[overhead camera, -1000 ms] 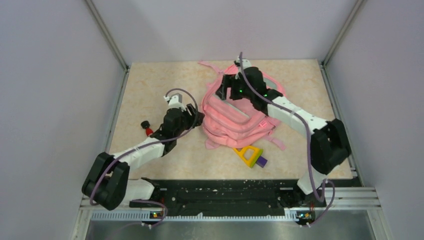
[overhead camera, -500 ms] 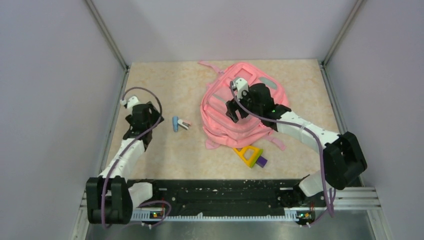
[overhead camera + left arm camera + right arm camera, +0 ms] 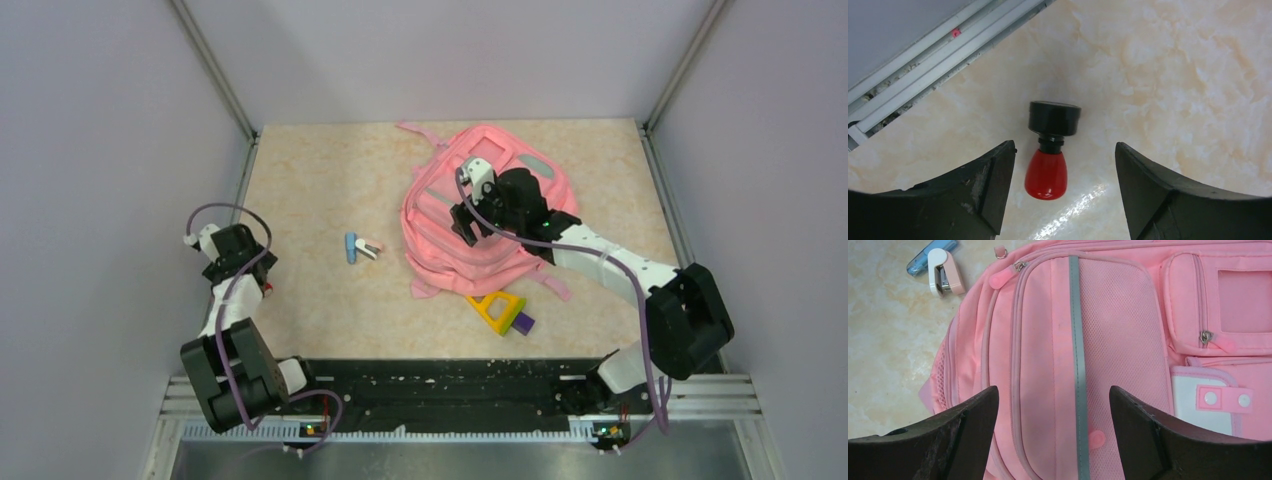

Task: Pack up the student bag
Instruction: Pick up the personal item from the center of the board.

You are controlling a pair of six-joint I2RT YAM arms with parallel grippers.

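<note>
A pink backpack [image 3: 490, 215] lay flat, front side up, on the right half of the desk [image 3: 300, 180], reaching from near the far edge to about the middle, with 1 strap end trailing toward the far edge. The zips seen from the right wrist camera were drawn closed. The right fingers [image 3: 466, 222] were spread wide above the backpack's front panel, over its grey stripe [image 3: 1077, 340] and mesh, pinching nothing.

Near the desk's left edge, the left fingers [image 3: 248, 270] were also spread wide, low over a small red object with a black cap [image 3: 1050, 147]. It lay between the 2 fingers and clear of both, close to the metal rail [image 3: 938, 55] along that edge.

Toward the middle of the desk, just left of the backpack, a pink-and-white stapler [image 3: 368, 249] lay just beside a small blue object [image 3: 351, 247]; whether the 2 touched could not be told. A yellow triangle [image 3: 497, 308] with a purple piece [image 3: 524, 322] at its right corner sat just beside the backpack's near side, between the backpack and the desk's near edge.
</note>
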